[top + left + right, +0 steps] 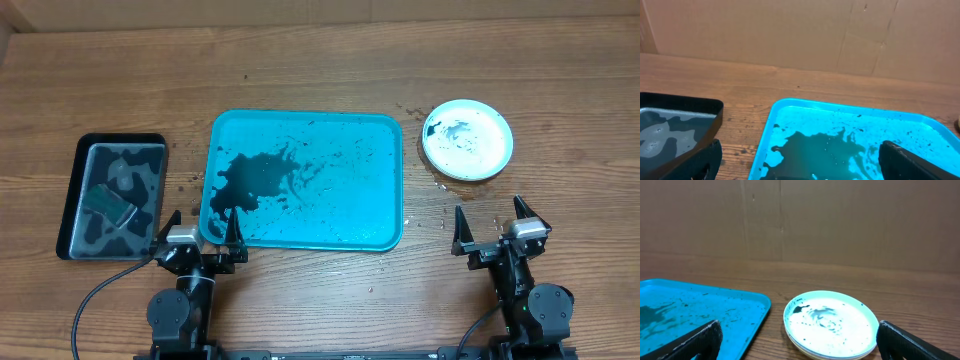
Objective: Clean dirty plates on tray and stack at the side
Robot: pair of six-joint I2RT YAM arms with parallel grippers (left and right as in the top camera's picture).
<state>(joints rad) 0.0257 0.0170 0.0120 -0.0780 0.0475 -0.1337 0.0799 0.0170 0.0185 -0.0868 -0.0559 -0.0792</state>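
Turquoise tray (360,215) sits mid-table with a black puddle (250,180) in its left half. Plates (467,140) are stacked just right of its far-right corner, top one white and smeared. Left gripper (203,218) is at the tray's near-left corner, right gripper (489,212) on the near side of the plates. Both have jaws spread wide, holding nothing. Black tray (75,190) with sponge (108,203) at left.

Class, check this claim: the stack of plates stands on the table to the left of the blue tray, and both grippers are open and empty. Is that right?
No. The stack of plates stands to the right of the blue tray, not the left, as the overhead view shows. The left gripper and right gripper are open and empty.
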